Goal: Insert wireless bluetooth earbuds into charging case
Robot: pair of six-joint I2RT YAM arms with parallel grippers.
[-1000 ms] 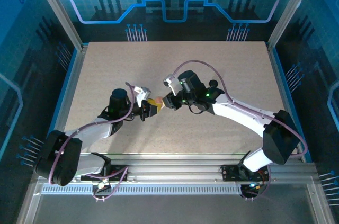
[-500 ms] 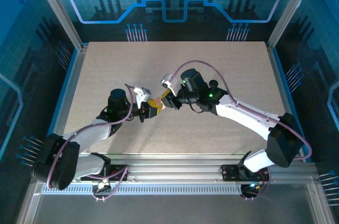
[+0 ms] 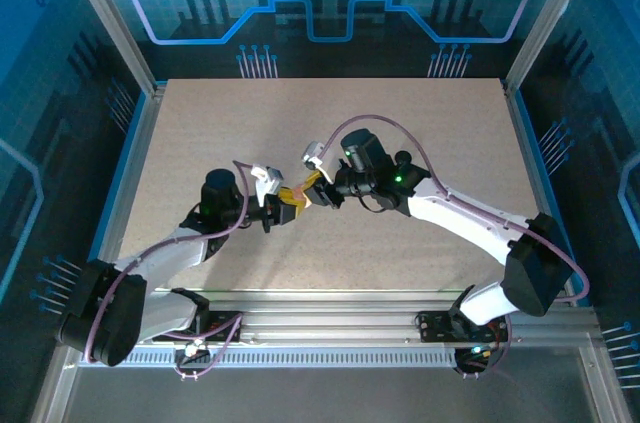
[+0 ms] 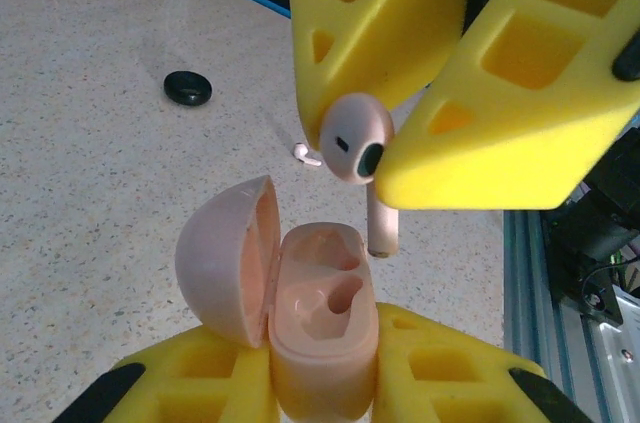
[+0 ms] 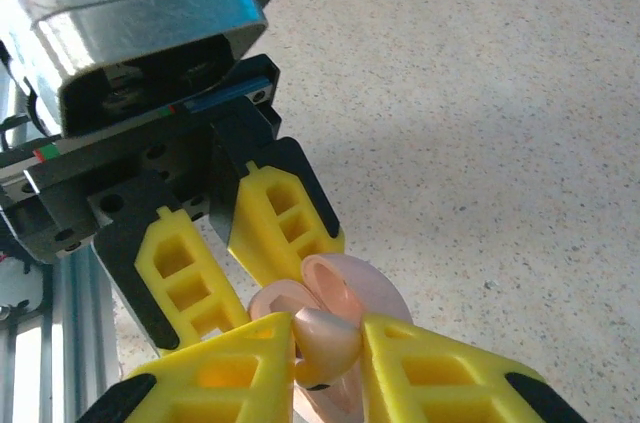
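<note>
My left gripper (image 4: 320, 373) is shut on the base of a pink charging case (image 4: 322, 343), which stands upright with its lid (image 4: 225, 258) swung open to the left. Both sockets in the case look empty. My right gripper (image 5: 325, 353) is shut on a pale pink stemmed earbud (image 4: 355, 138). The earbud's stem hangs just above the case's far right rim, not touching it. A second tiny whitish earbud (image 4: 303, 153) lies on the table beyond. In the top view the two grippers meet at mid-table, left gripper (image 3: 278, 205) facing right gripper (image 3: 316, 191).
A round black puck (image 4: 188, 88) lies on the speckled table (image 4: 90, 163) farther back, and sits just right of the right arm's wrist as a black puck (image 3: 403, 157) in the top view. A metal rail (image 4: 560, 303) borders the table.
The right wrist has turned and shifted slightly left, so the earbud is now over the case. The left gripper with the case has drawn back a little to the left.
</note>
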